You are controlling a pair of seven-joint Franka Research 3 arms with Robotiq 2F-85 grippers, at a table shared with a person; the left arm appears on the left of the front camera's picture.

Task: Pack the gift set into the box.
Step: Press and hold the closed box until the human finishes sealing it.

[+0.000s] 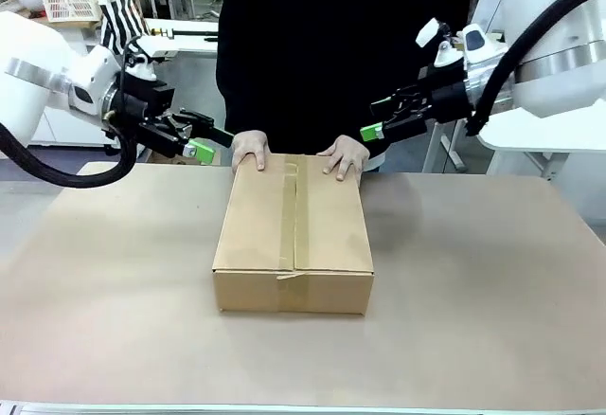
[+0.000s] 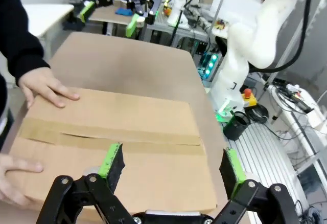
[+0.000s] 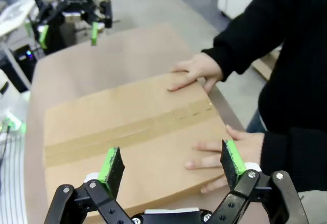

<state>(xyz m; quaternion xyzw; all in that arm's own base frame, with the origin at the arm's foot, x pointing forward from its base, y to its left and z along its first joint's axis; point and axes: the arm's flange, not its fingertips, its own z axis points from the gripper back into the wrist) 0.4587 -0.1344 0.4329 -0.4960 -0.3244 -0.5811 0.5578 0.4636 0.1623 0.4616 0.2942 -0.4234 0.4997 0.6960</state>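
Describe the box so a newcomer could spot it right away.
Start at the wide brown table. At its middle sits the box: a shallow brown cardboard carton, flaps shut, tape strip along the top seam, a person's hands resting on its far edge.

My front camera sits between my arms and looks across the table (image 1: 492, 292) at the person (image 1: 322, 45). My wrist cameras look past my left gripper (image 2: 171, 162) and right gripper (image 3: 172, 161), close over the box (image 1: 294, 235) from opposite sides; all three views share its taped top.
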